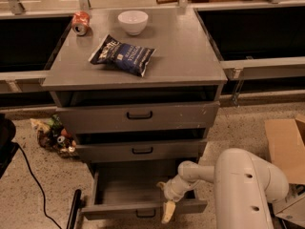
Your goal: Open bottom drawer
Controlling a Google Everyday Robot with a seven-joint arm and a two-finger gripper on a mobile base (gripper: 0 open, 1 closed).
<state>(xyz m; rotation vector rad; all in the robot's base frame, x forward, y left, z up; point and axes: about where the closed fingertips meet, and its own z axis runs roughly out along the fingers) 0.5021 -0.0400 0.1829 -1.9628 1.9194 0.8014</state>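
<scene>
The bottom drawer of the grey cabinet stands pulled out, its empty inside showing. Its small black bar handle sits at the centre of the front. My gripper hangs over the drawer's front edge just right of the handle, its pale fingertips pointing down. My white arm reaches in from the lower right. The middle drawer and the top drawer above it are slightly open.
On the cabinet top lie a blue chip bag, a white bowl and a tipped red can. A heap of litter lies on the floor at left, a black cable beside it, a cardboard box at right.
</scene>
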